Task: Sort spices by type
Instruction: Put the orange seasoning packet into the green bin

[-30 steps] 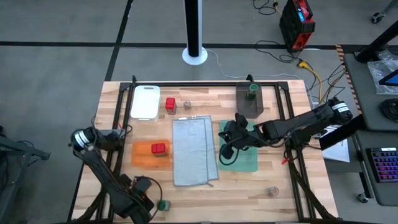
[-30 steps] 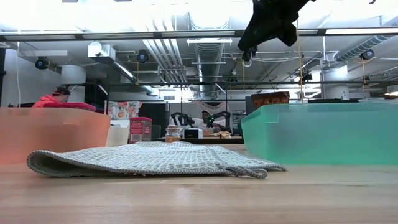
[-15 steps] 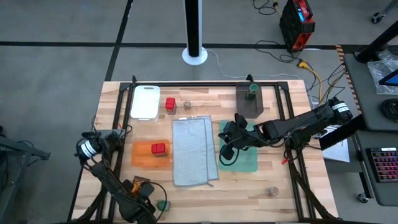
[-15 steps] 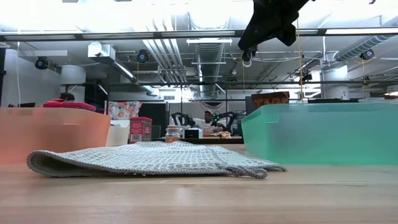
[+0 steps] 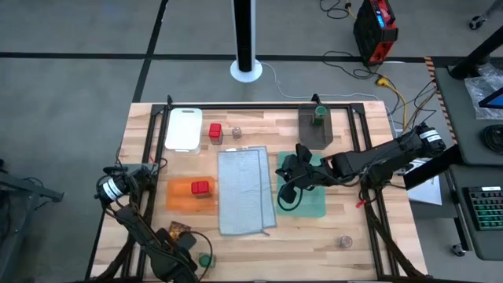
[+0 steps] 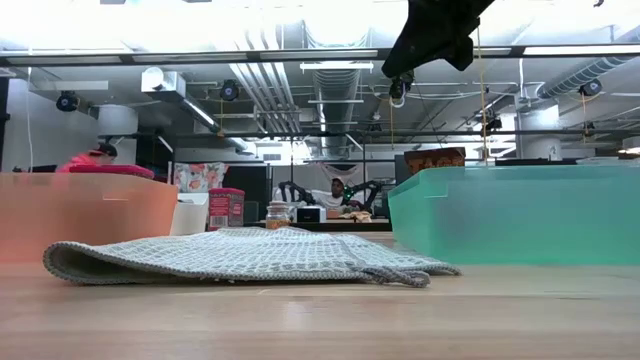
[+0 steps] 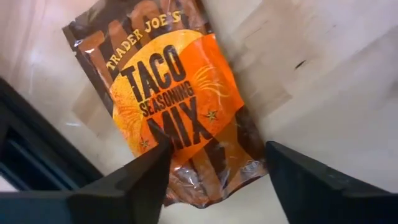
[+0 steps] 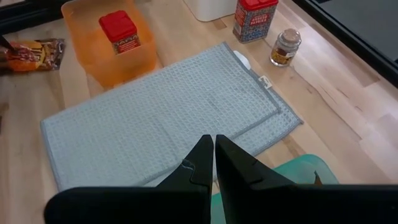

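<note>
An orange-brown taco seasoning packet (image 7: 168,93) lies flat on the wood near the table's near left corner (image 5: 181,229). My left gripper (image 7: 214,180) hovers open over it, one finger on either side of its near end (image 5: 179,238). A green-topped jar (image 5: 206,259) stands just beside it. One red box (image 5: 201,188) sits in the orange tray (image 8: 87,53). The other red box (image 8: 250,15) and a shaker (image 8: 286,46) stand by the far edge. A second green-topped jar (image 5: 318,115) is in the dark grey bin. My right gripper (image 8: 213,152) is shut, high above the green tray (image 5: 314,200).
A grey waffle cloth (image 5: 245,191) lies folded at the table's middle. A white bin (image 5: 183,128) sits at the far left. Another shaker (image 5: 345,241) stands alone near the near right corner. Black frame rails (image 5: 149,169) run along the table's sides.
My left arm has lowered toward the table. The orange-brown packet, which the gripper covered a second ago, now shows on the wood in front of it. My right arm has kept still.
</note>
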Robot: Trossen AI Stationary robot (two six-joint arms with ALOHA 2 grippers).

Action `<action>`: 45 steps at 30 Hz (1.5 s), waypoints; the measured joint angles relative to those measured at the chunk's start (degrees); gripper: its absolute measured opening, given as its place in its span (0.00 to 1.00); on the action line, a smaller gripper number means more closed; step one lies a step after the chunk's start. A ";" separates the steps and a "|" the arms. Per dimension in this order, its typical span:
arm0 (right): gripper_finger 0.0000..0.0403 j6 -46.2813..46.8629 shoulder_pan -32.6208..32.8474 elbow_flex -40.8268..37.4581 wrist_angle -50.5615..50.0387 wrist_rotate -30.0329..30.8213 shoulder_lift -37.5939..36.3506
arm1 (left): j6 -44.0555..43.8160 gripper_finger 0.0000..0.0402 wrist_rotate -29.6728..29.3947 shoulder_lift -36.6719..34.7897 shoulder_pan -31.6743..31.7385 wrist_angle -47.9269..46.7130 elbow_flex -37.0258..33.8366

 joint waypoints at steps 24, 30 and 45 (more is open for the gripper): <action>0.02 -1.57 0.00 -0.06 0.02 0.02 0.00 | 0.72 0.01 -6.38 -1.81 -1.27 -10.76 5.04; 0.02 -0.09 0.00 0.00 0.02 0.02 0.00 | 1.49 0.01 -14.55 -1.81 -2.26 -21.73 13.10; 0.11 12.82 -1.32 6.95 4.61 -23.81 1.18 | 28.57 0.02 -44.53 -2.25 2.50 -23.93 28.07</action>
